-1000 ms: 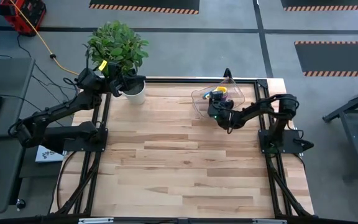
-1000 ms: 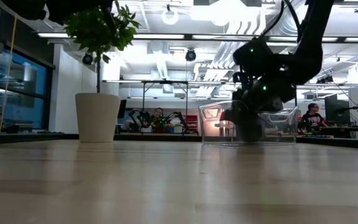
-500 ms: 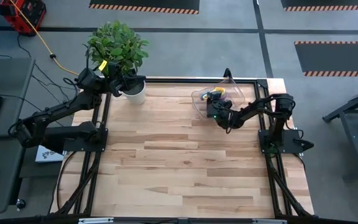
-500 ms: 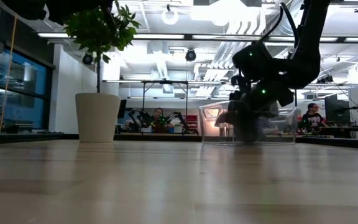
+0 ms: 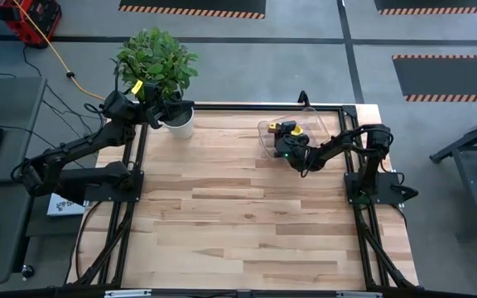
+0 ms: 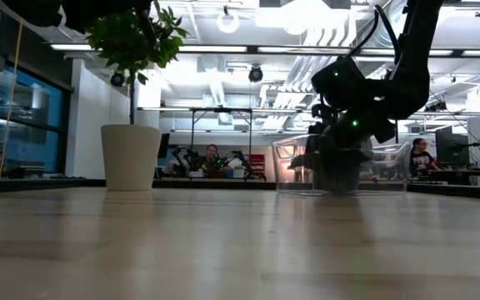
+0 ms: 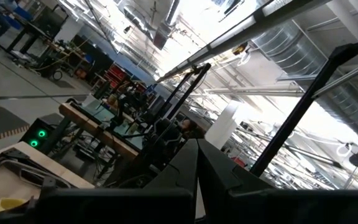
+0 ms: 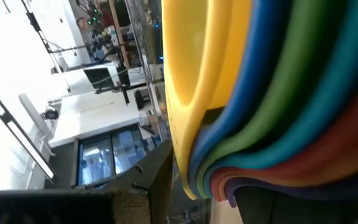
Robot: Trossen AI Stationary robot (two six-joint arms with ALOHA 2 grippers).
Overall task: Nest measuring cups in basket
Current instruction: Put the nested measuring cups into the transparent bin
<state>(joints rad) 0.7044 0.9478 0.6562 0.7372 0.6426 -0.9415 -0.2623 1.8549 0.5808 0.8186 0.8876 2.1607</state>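
The clear basket (image 5: 309, 124) stands at the table's far right. My right gripper (image 5: 286, 136) reaches into it from the right side, almost level. The nested measuring cups (image 8: 241, 93) fill the right wrist view, yellow innermost, then blue, green, teal and red rims. From above only a yellow cup (image 5: 296, 129) shows beside the gripper. The stack lies between my open right fingers, one of which (image 8: 154, 180) shows dark beside the yellow rim. My left gripper (image 5: 185, 106) is shut on nothing, raised at the far left by the plant. My right gripper has the nested stack's rims (image 8: 194, 180) between its two fingers, inside the basket. The view looks along the fingers, and I cannot tell whether they touch the cups.
A white plant pot (image 5: 178, 124) with a leafy plant stands at the table's far left corner, next to my left arm. The wooden tabletop (image 5: 238, 215) stretches toward the near edge. In the low view, people sit at benches beyond the table.
The basket has slid a little toward the table's right edge. My right gripper has stayed at it and rolled slightly.
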